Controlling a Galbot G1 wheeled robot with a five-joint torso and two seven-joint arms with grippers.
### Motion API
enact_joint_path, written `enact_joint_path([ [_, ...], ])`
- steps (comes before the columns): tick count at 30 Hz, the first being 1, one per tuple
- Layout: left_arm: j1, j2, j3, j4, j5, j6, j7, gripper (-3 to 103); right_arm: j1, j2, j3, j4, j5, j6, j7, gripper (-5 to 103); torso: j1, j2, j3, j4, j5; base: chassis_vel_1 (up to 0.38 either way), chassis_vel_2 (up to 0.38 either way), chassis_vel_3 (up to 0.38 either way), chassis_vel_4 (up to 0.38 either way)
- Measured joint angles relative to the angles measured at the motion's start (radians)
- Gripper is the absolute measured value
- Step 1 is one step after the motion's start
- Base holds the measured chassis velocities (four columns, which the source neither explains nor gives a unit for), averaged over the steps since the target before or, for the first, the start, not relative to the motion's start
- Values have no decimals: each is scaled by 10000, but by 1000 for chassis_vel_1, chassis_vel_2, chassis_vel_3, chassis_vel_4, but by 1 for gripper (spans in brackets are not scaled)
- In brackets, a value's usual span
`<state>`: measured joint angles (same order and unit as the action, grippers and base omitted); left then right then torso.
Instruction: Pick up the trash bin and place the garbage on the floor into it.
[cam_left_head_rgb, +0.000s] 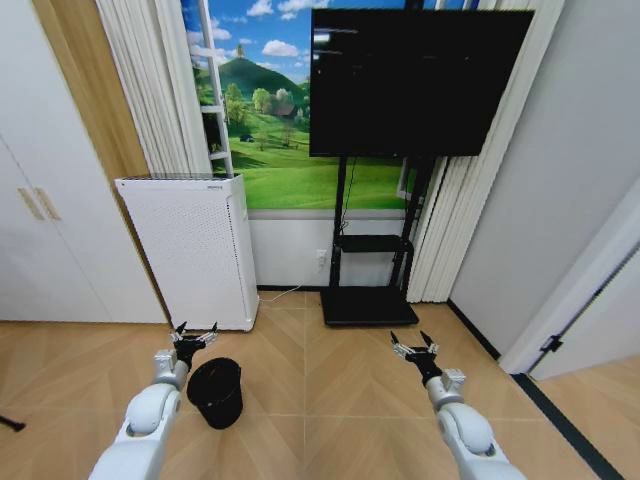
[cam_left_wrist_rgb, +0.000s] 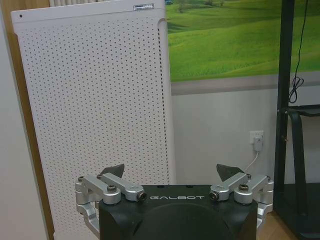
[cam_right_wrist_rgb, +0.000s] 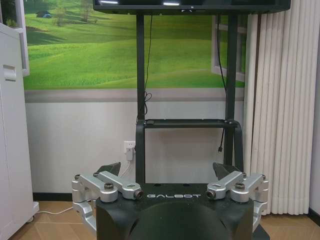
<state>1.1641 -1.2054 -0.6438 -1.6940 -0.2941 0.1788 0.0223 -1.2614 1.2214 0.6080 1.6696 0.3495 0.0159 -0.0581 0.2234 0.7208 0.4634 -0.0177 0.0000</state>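
You have the trash bin (cam_left_head_rgb: 215, 392) standing upright on the wooden floor (cam_left_head_rgb: 330, 400), just beside your left arm and a little nearer the robot than the left end effector (cam_left_head_rgb: 194, 334), which hovers with its fingers spread wide and holds nothing. The right end effector (cam_left_head_rgb: 413, 345) hangs well apart to the right, also spread and empty, facing the black TV stand (cam_left_head_rgb: 368, 270). From the left wrist view you look straight at the tall white perforated appliance (cam_left_wrist_rgb: 100, 120), so that end effector points past the bin rather than down at it. The bin is small, black and round, narrowing toward its base, with an open mouth facing up. Judge it as light and fairly stiff, likely to tip or slide if you nudge its side, so take it by the top rim, one finger inside the mouth and one outside, on the edge nearest the left arm. A thin rim gives little to pinch, so expect it to swing once lifted. No garbage can be made out on the visible floor.
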Motion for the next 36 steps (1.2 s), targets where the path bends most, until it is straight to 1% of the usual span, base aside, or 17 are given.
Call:
enact_joint_path([
  [3, 0, -3, -9, 0, 4, 0, -2, 100, 2, 0, -3, -19, -10, 5, -33, 100, 30, 72, 40, 0, 1, 0, 0, 0, 0],
  [10, -36, -94, -7, 41, 137, 0, -6, 100, 37, -49, -7, -161, -24, 93, -86, 100, 168, 394, 223, -2, 0, 0, 0, 0, 0],
  [11, -37, -131, 12, 40, 123, 0, -14, 100, 46, -67, -13, -203, -22, 122, -93, 100, 200, 475, 272, 0, 0, 0, 0, 0, 0],
  [14, -37, -154, 27, 35, 57, 0, -42, 100, 51, -79, -13, -225, -15, 136, -100, 100, 215, 511, 294, -1, 0, 0, 0, 0, 0],
  [16, -35, -243, 59, 1, -144, 46, -158, 100, 62, -112, -17, -285, 17, 179, -113, 100, 250, 596, 343, -1, 1, 0, 0, 0, 0],
  [20, -33, -299, 82, -19, -164, 87, -209, 100, 63, -154, -16, -308, 38, 190, -127, 100, 295, 701, 402, -2, 0, 0, 0, 0, 0],
  [27, -68, -349, 107, -5, -81, 102, -212, 100, 42, -205, 3, -308, 74, 198, -139, 100, 453, 1061, 603, -2, 1, 0, 0, 0, 0],
  [32, -68, -320, 122, 68, -172, 54, -213, 100, 25, -133, 11, -279, 44, 198, -130, 100, 525, 1228, 698, -2, -1, 0, 0, 0, 0],
  [33, -60, -298, 148, 75, -240, -30, -270, 100, 17, -95, 12, -265, 20, 194, -122, 100, 545, 1275, 725, -2, 0, 0, 0, 0, 0],
  [35, -25, -306, 177, 22, -491, -91, -598, 100, -64, 93, 38, -124, -31, 106, -84, 100, 575, 1345, 767, -1, 0, 0, 0, 0, 0],
  [36, -25, -306, 177, 22, -491, -91, -598, 100, -64, 93, 38, -124, -31, 106, -84, 100, 575, 1345, 767, -1, 0, 0, 0, 0, 0],
])
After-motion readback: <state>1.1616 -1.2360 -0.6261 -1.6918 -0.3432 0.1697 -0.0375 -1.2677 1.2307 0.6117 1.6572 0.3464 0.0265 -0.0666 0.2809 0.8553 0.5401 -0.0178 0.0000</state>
